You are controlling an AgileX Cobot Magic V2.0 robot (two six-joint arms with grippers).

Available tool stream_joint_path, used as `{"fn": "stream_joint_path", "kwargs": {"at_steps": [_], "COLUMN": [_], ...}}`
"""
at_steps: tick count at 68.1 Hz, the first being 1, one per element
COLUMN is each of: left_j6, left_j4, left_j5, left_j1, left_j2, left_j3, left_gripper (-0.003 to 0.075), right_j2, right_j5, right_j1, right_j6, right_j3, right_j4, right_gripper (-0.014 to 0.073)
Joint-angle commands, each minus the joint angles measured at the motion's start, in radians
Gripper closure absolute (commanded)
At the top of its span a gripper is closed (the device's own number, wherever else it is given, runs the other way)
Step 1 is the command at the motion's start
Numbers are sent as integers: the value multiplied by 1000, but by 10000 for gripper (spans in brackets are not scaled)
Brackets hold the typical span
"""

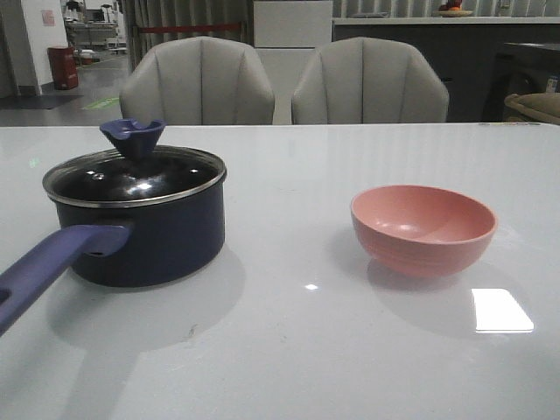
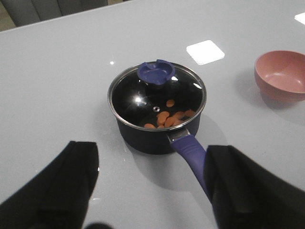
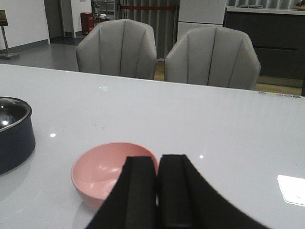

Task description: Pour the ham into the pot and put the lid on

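The lid (image 2: 157,97) sat on the pot (image 1: 149,236), ham (image 2: 169,118) inside, beside the empty bowl (image 1: 423,227) on the bench (image 1: 289,350). Left jaws gaped wide and empty near the handle (image 2: 188,148); right jaws were closed on nothing. A careless retreat could clip the handle and shift the pot.

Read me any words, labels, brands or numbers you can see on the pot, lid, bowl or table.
No readable text anywhere.
pot: no brand or label showing.
lid: plain glass, no markings.
bowl: plain pink.
table: only a faint green mark far back, too small to read.
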Motion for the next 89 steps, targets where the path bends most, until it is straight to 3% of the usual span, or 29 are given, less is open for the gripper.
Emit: {"fn": "stream_joint_path", "kwargs": {"at_steps": [1, 12, 16, 26, 59, 65, 73, 82, 89], "left_j6": [-9, -9, -9, -9, -9, -9, -14, -150, -207], "left_j4": [-13, -13, -13, -13, -11, 16, 23, 86, 119], "left_j5": [-116, -200, -231, -303, -307, -403, -549, -664, -747], "left_j1": [2, 2, 2, 2, 2, 9, 106, 264, 328], "left_j2": [-107, -307, -352, -436, -440, -440, -446, -476, -505], "left_j3": [63, 197, 231, 290, 310, 355, 445, 554, 629], "left_gripper": [320, 564, 615, 607, 607, 607, 607, 607, 607], "right_j2": [4, 4, 4, 4, 4, 4, 4, 4, 4], "right_j5": [-74, -74, -74, -74, -74, -74, -74, -74, -74], "right_j1": [-1, -1, -1, -1, -1, -1, -1, -1, -1], "right_j6": [-5, -5, -5, -5, -5, -5, -5, -5, -5], "right_j3": [-29, -29, -29, -29, -29, -29, -29, -29, -29], "right_j4": [2, 2, 2, 2, 2, 2, 2, 2, 2], "right_gripper": [440, 440, 440, 440, 440, 440, 440, 440, 440]}}
